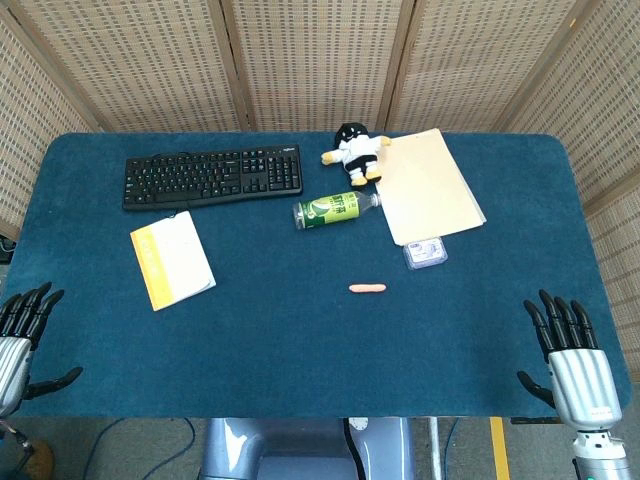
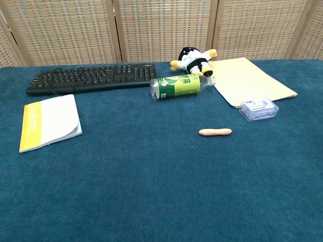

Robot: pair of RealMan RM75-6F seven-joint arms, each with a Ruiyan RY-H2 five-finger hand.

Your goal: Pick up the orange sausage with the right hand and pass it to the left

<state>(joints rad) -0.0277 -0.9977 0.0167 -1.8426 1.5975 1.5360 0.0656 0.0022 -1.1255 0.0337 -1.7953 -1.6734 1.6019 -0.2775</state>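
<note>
The orange sausage [image 1: 367, 288] [image 2: 215, 132] lies flat on the blue table, a little right of centre. My right hand [image 1: 568, 352] is raised over the front right corner of the table, palm down, fingers spread and holding nothing, well to the right of the sausage. At the front left edge my left hand [image 1: 22, 335] is partly cut off by the frame, its fingers apart and empty. The chest view shows neither hand.
A green bottle [image 1: 334, 210] lies on its side behind the sausage. A small clear box [image 1: 425, 252] sits to its back right beside a tan folder [image 1: 428, 184]. A plush toy [image 1: 355, 151], black keyboard [image 1: 213, 176] and yellow-edged booklet [image 1: 171, 258] lie further back and left.
</note>
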